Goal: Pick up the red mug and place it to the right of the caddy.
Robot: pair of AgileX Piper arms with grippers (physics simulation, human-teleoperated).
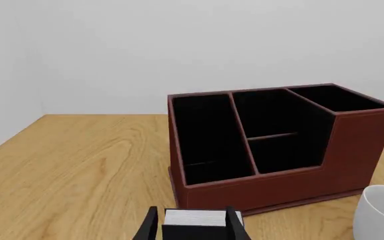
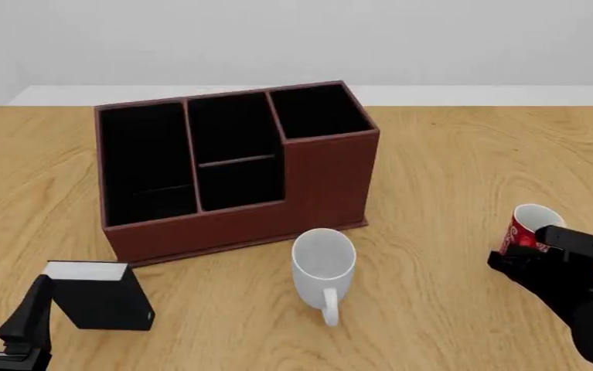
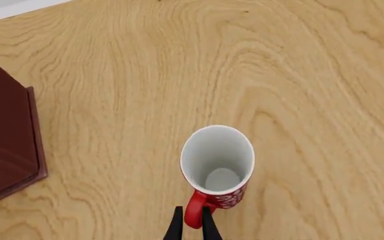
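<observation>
With the right gripper (image 3: 191,223) jaws pinched on the handle of the red mug (image 3: 217,165), keep it upright, set it on the bench (image 2: 461,170) right of the caddy (image 2: 236,166), clear of the white mug (image 2: 324,263).

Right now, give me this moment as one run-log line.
right claw: shut on red mug handle | mug: upright, right of caddy | left claw: open beside black box

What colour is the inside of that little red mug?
White inside the red mug; the right wrist view shows it best.
</observation>
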